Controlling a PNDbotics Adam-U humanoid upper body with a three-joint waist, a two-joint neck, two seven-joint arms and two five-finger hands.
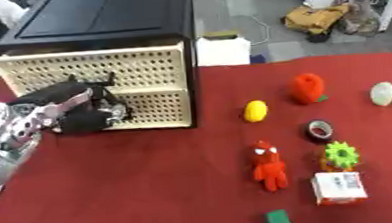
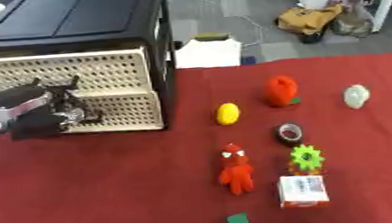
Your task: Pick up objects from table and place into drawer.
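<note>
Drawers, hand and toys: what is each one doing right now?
Top drawer: shut.
Bottom drawer: looks shut.
Left hand: at the drawer fronts, fingers curled; grip unclear.
Red figure: lying flat on the cloth.
Tape roll: lying flat.
Small box: lying flat.
Yellow fruit: resting untouched.

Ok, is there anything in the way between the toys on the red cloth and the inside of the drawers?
Yes. Both perforated drawer fronts look closed, so the yellow toy and the red figure cannot go in yet. The left hand is at the lower drawer front.
</note>
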